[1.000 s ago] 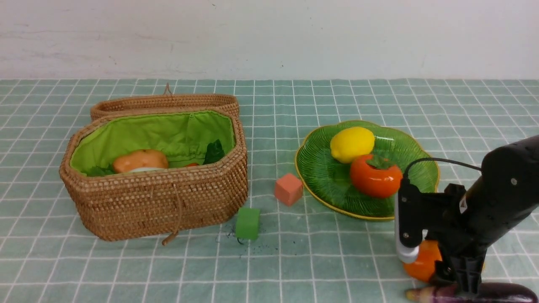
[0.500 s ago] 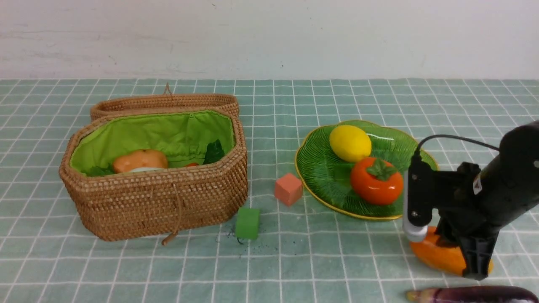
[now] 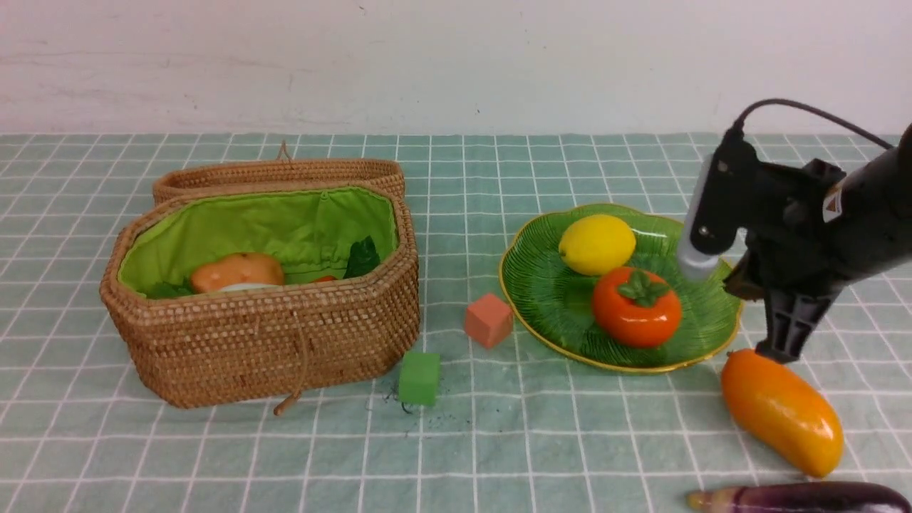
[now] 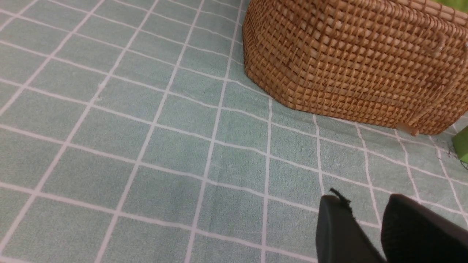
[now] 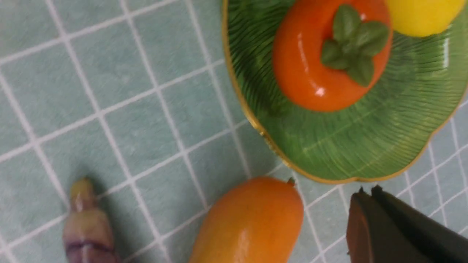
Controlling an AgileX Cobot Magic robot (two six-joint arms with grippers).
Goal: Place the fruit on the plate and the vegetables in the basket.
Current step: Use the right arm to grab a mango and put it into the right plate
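Mango (image 3: pixel 780 410) off the plate (image 3: pixel 541 285), right claw (image 3: pixel 773 353) pinched together beside it.

Mango lying on the cloth (image 3: pixel 541 442) at near right, just off the plate's near right rim; lemon (image 3: pixel 596 244) and persimmon (image 3: pixel 635 308) on the plate, touching each other. Closed tight on nothing, right claw hanging by the mango's far end. Seen only from its own wrist camera, left claw (image 4: pixel 363 204) low over bare cloth near the basket (image 3: pixel 263 342), fingers a narrow gap apart, empty. Basket at left, lid (image 3: pixel 278 174) thrown back on the far side, potato (image 3: pixel 237 271) inside on bright green lining. At the very near right edge, eggplant (image 3: pixel 798 497), partly cut off. Between basket and plate, pink cube (image 3: pixel 489 320) and green cube (image 3: pixel 419 377). Small triangle sticker (image 3: pixel 831 206) on the right arm, too small to read. Pale green cloth with white grid lines; plain whitish wall (image 3: pixel 456 64) at the far side.
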